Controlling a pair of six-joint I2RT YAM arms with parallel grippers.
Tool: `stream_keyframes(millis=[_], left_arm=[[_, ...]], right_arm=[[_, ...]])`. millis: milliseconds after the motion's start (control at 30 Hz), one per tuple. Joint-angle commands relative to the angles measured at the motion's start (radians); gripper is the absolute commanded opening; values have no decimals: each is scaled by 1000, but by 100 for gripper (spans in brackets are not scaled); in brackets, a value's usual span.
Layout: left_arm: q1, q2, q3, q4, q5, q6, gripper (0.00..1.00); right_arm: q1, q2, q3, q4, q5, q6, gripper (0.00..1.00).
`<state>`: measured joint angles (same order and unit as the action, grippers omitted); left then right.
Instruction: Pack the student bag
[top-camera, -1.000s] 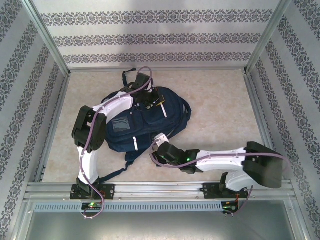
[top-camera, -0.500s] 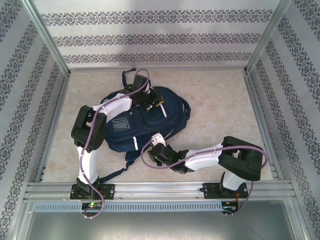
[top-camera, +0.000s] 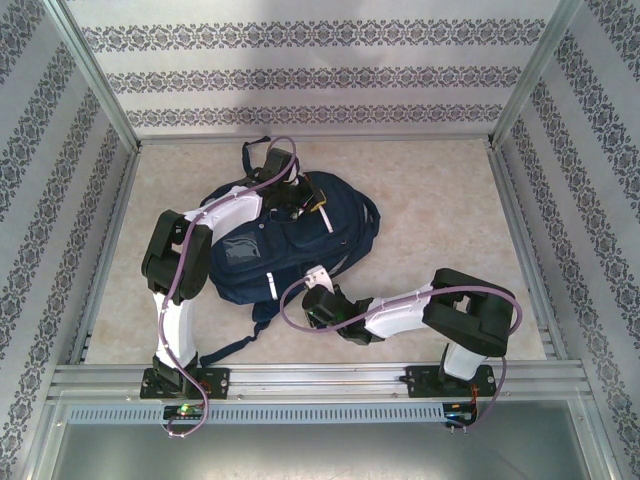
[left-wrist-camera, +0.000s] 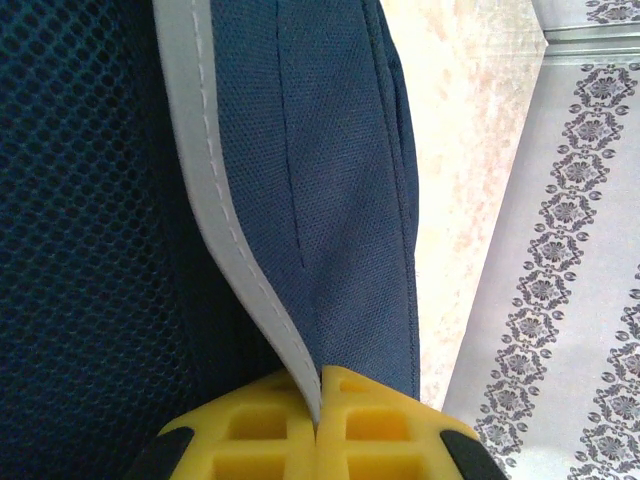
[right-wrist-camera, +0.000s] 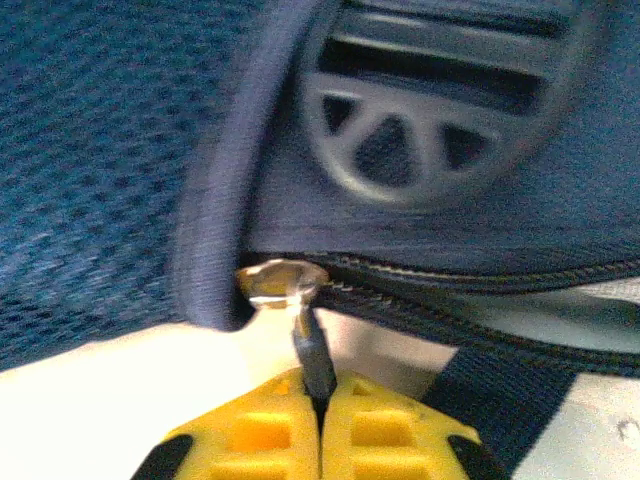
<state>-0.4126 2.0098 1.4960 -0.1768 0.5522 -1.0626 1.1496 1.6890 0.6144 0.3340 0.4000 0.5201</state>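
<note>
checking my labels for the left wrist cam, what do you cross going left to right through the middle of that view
student bag's dark mesh → white stripe → navy fabric panel → beige table → patterned wall

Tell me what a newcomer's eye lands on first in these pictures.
The big navy student bag lies flat in the middle, with both arms on it. Up close, the right pincer is shut on a thin zipper pull at the bag's near edge. The left pincer clamps a white strip of its fabric farther back.
</note>
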Motion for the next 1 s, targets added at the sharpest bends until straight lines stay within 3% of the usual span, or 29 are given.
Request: stream_keyframes(millis=[0, 67, 300, 400, 600, 967], left_arm=[[27, 9, 9, -15, -13, 25, 0], [31, 12, 29, -31, 2, 32, 5], [38, -70, 121, -279, -99, 144, 51], [47, -188, 86, -360, -186, 169, 60], [101, -561, -231, -365, -253, 96, 69], [109, -1217, -889, -368, -290, -369, 70]], right_arm=[[-18, -33, 2, 11, -13, -25, 0], [-25, -49, 3, -3, -50, -53, 0], [-59, -97, 18, -67, -168, -90, 0], [-61, -100, 29, -73, -205, -79, 0], [-59, -80, 49, -45, -245, 21, 0], [-8, 47, 201, 18, -321, 141, 0]])
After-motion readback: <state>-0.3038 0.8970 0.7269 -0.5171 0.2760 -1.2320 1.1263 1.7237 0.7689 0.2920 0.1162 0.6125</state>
